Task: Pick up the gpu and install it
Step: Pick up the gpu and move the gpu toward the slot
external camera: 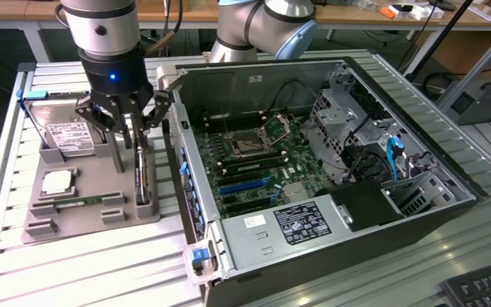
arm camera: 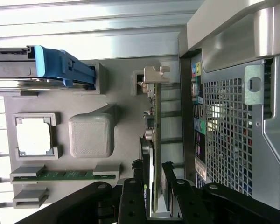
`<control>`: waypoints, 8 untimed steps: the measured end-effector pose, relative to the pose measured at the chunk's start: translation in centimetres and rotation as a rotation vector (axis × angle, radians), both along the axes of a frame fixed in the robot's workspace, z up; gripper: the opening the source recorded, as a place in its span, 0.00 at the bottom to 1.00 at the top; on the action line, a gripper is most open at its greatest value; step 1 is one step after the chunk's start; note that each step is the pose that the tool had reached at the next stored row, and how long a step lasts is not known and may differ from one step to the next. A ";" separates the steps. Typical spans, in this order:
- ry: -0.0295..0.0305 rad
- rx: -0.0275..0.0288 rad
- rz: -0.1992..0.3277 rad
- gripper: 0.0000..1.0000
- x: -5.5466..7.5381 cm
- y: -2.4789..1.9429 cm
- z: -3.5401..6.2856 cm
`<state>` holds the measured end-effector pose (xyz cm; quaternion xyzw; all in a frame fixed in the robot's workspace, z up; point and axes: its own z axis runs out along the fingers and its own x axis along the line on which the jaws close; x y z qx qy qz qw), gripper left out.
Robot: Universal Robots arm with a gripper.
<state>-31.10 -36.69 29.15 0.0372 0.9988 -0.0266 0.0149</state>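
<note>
The gpu [external camera: 143, 180] is a thin dark card standing on edge in a slot along the side of the grey holder tray [external camera: 92, 225] nearest the open computer case [external camera: 450, 185]. In the wrist view the gpu [arm camera: 152, 140] runs lengthwise beside the case wall, its silvery bracket [arm camera: 155, 74] at the far end. My gripper [external camera: 133, 137] hangs right over the card. Its black fingers [arm camera: 131, 205] stand on either side of the card's near end. The gripper [arm camera: 154, 205] is closed on the card.
The tray also holds a silver hard drive [external camera: 68, 135] with a blue clip [arm camera: 60, 70], a CPU [arm camera: 33, 136] and a green RAM stick [arm camera: 65, 175]. Inside the case lie the motherboard [external camera: 245, 166] with blue slots [external camera: 245, 185] and the power supply [external camera: 296, 224]. A keyboard [external camera: 484, 288] sits at the exterior view's lower right.
</note>
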 end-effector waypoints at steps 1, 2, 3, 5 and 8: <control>0.0001 -0.0001 0.000 0.29 0.0 0.00 0.03; 0.0001 0.0000 0.000 0.29 0.0 0.00 0.05; 0.0001 -0.0001 0.000 0.29 0.0 0.00 0.06; 0.0001 -0.0001 0.000 0.29 0.0 0.00 0.10; 0.0001 0.0000 0.000 0.29 0.0 0.00 0.16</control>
